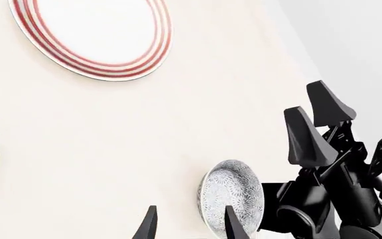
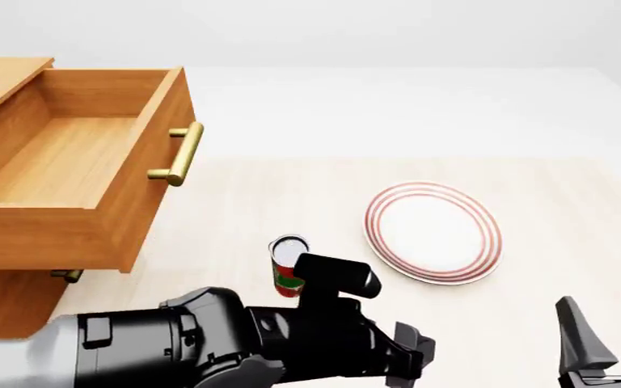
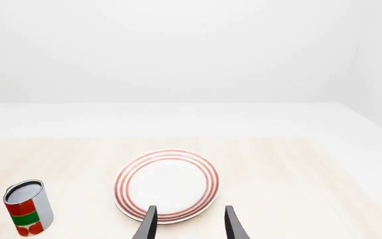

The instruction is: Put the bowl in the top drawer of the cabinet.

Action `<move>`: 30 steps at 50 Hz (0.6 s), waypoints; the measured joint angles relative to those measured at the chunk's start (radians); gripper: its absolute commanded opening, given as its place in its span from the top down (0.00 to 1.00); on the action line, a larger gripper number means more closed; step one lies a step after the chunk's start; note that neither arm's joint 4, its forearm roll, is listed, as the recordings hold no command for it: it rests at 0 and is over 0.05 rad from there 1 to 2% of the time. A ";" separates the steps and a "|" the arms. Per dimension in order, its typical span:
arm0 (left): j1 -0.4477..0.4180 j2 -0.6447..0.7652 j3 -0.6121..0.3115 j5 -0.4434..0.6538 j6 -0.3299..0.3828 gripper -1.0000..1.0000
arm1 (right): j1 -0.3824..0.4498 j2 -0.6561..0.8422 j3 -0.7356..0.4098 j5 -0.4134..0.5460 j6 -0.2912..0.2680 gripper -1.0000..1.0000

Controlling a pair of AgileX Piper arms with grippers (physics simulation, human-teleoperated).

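Left wrist view: the left end effector [image 1: 187, 224] stood open, the bowl [image 1: 232, 194] just beyond its fingertips on the desk [image 1: 111, 149].

Front view: the top drawer [image 2: 73, 174] hung open.

Right wrist view: the right end effector [image 3: 187, 224] was open short of the plate [image 3: 167, 184].

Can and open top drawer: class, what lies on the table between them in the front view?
Nothing: in the front view, bare table separates the can from the top drawer.

pale table [image 2: 246, 202], plate [image 2: 433, 233], can [image 2: 288, 265], bowl [image 1: 232, 195]
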 measured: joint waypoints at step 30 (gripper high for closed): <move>-0.060 0.096 -0.021 -0.043 -0.062 0.00 | 0.000 0.000 0.000 0.000 0.000 0.00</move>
